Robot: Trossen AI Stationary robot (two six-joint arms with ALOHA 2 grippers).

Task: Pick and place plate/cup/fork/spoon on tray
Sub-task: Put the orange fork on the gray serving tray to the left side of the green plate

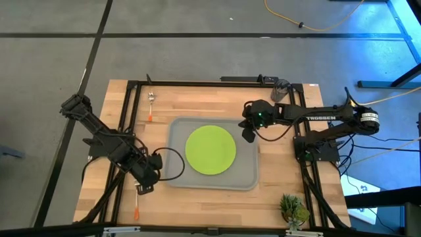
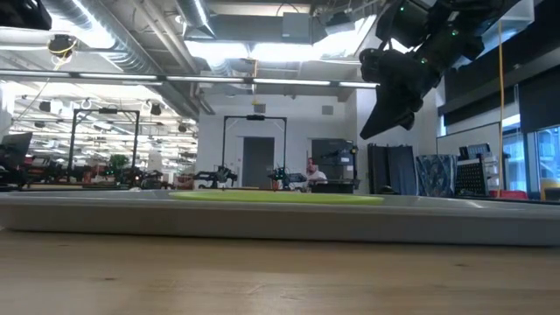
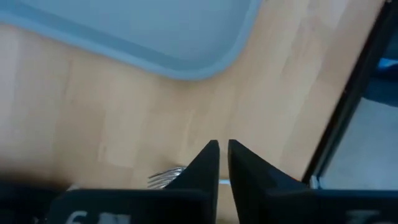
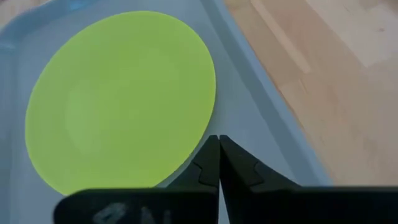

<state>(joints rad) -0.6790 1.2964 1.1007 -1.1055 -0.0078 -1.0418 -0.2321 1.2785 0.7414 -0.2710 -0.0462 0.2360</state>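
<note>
Plate (image 1: 210,149) lies flat in middle of tray (image 1: 176,172), so that part looks done. Right gripper (image 1: 248,135) hangs over tray's right rim, fingers clenched, empty. Left gripper (image 1: 146,186) high over fork (image 3: 165,178) on counter (image 1: 276,194), fingers nearly closed, likely going for fork. Spoon (image 1: 150,105) and cup (image 1: 281,88) wait at far edge.

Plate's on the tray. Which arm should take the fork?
Left. The left gripper is right over the fork, beside the tray; the right gripper sits across the tray.

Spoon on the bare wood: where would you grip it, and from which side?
Probably grip the spoon mid-handle from straight above, pinching across the thin orange handle. It lies flat on the table, apart from the tray.
</note>
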